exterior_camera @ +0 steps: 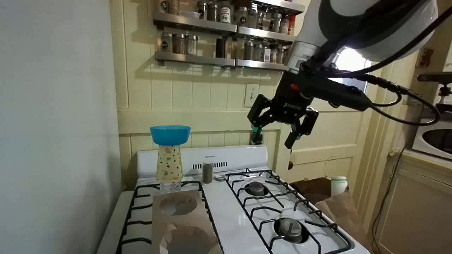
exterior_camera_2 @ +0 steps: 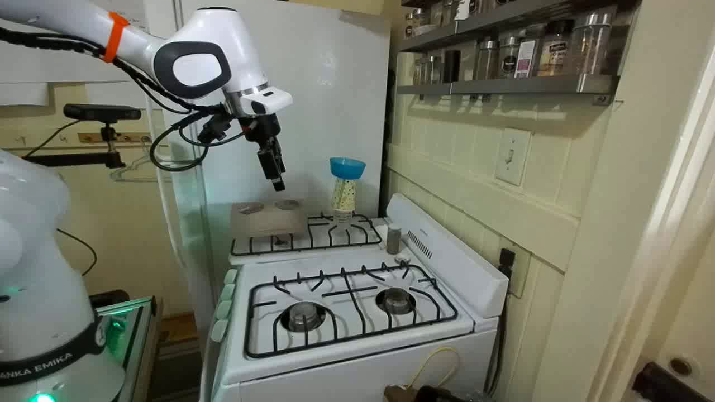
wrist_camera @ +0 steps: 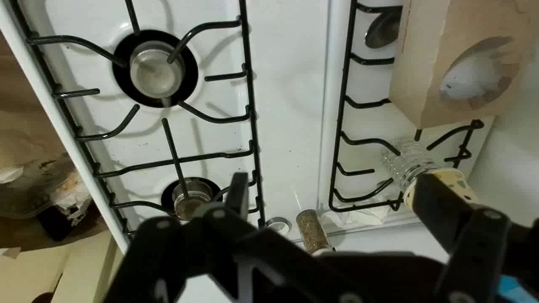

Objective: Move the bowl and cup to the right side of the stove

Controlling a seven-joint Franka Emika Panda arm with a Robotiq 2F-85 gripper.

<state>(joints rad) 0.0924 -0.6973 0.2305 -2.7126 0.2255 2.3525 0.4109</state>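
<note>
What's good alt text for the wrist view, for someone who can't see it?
A white gas stove seen from above, the open tool in the foreground. At right, a finger partly hides the speckled cup near a cardboard box; a sliver of blue bowl shows below.

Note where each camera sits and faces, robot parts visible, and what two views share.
Exterior view: before the stove, facing its back panel; arm, gripper show.
Exterior view: beside the stove, looking across to the cardboard box; arm, gripper, base show.
Wrist view: on the wrist, looking down at burners; gripper fingers show.
Both exterior views share the blue bowl atop the cream cup.
</note>
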